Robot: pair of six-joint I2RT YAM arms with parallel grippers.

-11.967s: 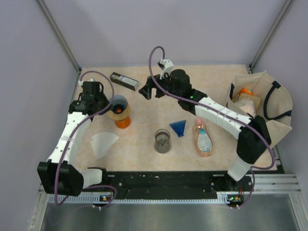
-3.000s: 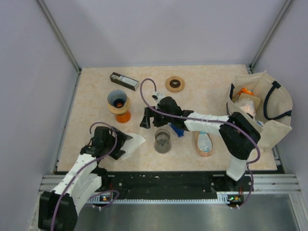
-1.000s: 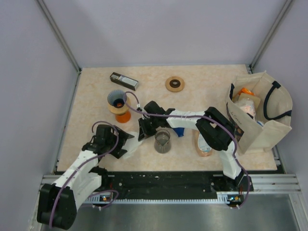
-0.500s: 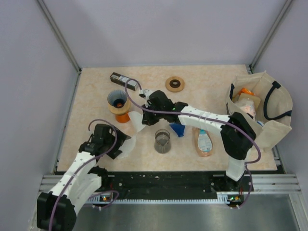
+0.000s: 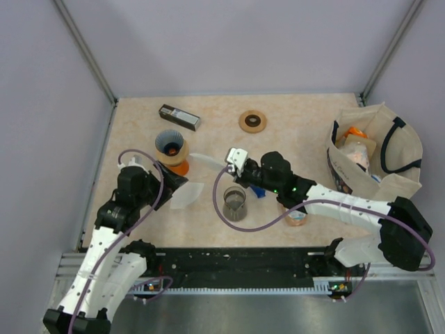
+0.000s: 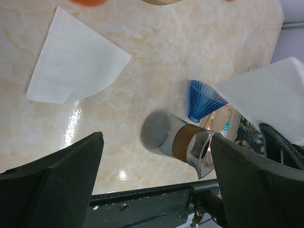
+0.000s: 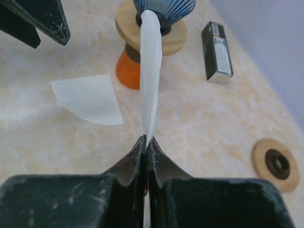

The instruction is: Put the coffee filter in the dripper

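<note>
The blue ribbed dripper (image 5: 170,144) (image 7: 164,6) sits in a wooden ring on an orange stand at the table's left. My right gripper (image 5: 224,164) (image 7: 146,140) is shut on a white coffee filter (image 5: 202,159) (image 7: 151,71). The filter is lifted and seen edge-on, its far end toward the dripper's rim. A second flat filter (image 5: 186,195) (image 6: 76,64) (image 7: 88,99) lies on the table. My left gripper (image 5: 169,185) (image 6: 156,137) hangs open beside it with nothing between its fingers (image 7: 42,16).
A glass carafe (image 5: 235,203) (image 6: 175,140) stands mid-table beside a loose blue cone (image 6: 202,99). A black box (image 5: 179,117) (image 7: 217,51) and a wooden disc (image 5: 252,122) (image 7: 271,164) lie at the back. A bottle (image 5: 295,209) and a tote bag (image 5: 379,156) are on the right.
My right gripper has lifted one filter off the table and drawn back to the right. The left arm has risen away from the other filter, staying open.
</note>
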